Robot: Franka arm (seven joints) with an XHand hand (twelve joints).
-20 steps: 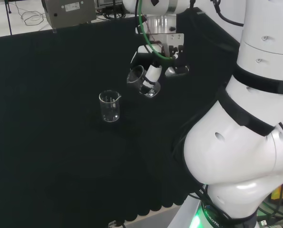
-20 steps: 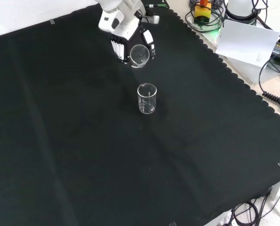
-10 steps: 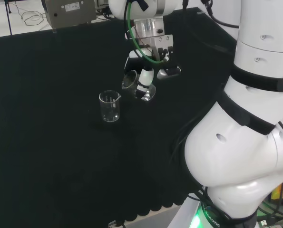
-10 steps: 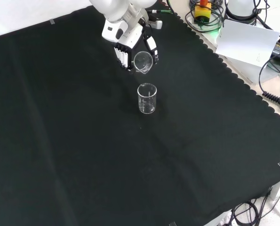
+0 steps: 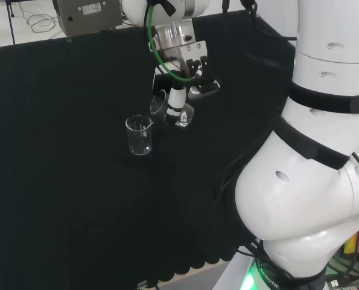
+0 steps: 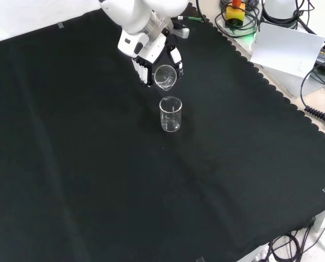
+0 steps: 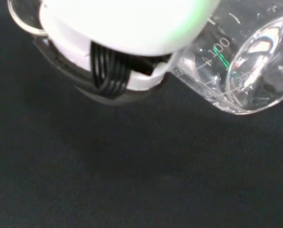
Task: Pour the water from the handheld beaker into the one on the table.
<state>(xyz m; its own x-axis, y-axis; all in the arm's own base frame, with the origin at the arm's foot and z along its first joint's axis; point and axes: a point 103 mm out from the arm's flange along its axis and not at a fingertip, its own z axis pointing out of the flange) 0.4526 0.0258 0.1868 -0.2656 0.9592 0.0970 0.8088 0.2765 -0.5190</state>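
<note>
A clear glass beaker (image 5: 139,135) (image 6: 171,113) stands upright on the black cloth. The hand (image 5: 178,101) (image 6: 143,64) is shut on a second clear beaker (image 5: 169,109) (image 6: 165,76) (image 7: 236,71) and holds it tilted, its mouth toward the standing one. In the front view the held beaker's rim hangs just above and behind the standing beaker's rim. In the head view it sits just right of the standing beaker. Up close in the wrist view, a white and black part of the hand (image 7: 117,42) covers the held beaker's middle. I cannot make out water in either beaker.
A grey box (image 5: 87,15) stands past the cloth's far edge in the head view. The arm's white links (image 5: 324,151) rise at the right there. Cables (image 6: 315,93) and a white sheet (image 6: 288,49) lie beyond the cloth's scalloped edge in the front view.
The hand has carried the tilted beaker toward the standing one: leftward in the head view, downward in the front view. The standing beaker has not moved.
</note>
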